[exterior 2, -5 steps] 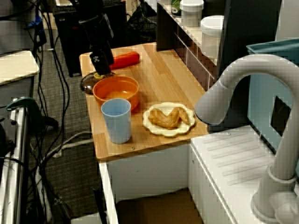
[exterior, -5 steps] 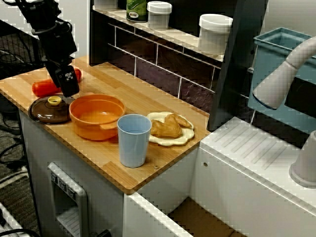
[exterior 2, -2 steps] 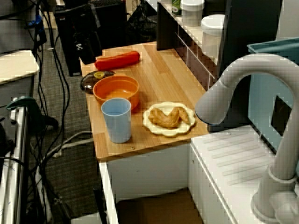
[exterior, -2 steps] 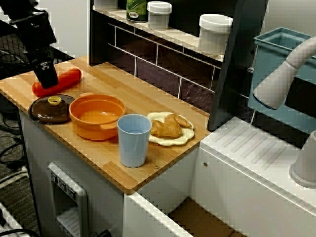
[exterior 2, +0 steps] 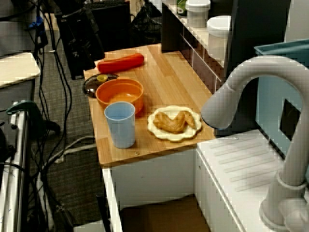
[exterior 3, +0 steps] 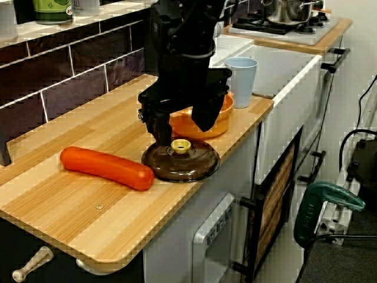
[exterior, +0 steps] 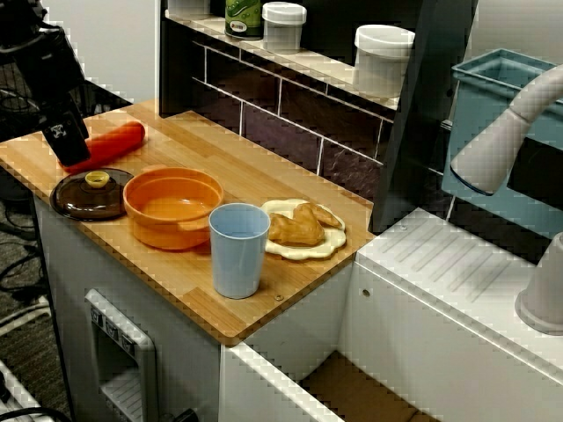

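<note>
we see the gripper with its fingers spread wide, holding nothing, near the brown lid and the red sausage.

Orange bowl, blue cup, pastry plate along counter; white jars on shelf; faucet right.

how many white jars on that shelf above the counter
2 clearly: the small white jar beside the green jar, and the big white jar nearer the dark post. A cut-off white shape on the green jar's other side may be a third.
</note>
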`<control>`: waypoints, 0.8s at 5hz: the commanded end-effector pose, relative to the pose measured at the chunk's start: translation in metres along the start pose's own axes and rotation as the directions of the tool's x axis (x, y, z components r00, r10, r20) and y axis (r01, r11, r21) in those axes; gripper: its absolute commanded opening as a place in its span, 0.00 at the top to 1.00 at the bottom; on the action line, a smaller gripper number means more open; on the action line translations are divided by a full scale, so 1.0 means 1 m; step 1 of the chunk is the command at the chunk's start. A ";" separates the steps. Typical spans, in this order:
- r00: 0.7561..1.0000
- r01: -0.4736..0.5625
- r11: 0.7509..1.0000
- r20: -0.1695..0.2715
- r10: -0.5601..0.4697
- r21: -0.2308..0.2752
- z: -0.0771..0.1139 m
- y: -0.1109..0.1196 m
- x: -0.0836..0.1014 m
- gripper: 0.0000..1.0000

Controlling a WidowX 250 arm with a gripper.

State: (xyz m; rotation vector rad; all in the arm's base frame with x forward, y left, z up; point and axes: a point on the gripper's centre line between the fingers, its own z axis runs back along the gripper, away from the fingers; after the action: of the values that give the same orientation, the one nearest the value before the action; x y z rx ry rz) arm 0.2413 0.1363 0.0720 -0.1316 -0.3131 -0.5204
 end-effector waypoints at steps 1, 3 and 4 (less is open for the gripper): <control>0.996 0.092 0.995 -0.003 -0.092 0.042 0.000 0.001 0.005 0.00; 0.963 0.266 0.964 -0.055 -0.264 0.028 -0.020 -0.017 0.011 0.00; 0.949 0.310 0.950 -0.075 -0.307 0.031 -0.026 -0.017 0.016 0.00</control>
State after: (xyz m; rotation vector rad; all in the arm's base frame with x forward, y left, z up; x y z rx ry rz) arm 0.2490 0.1061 0.0478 -0.0415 -0.2656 -0.8166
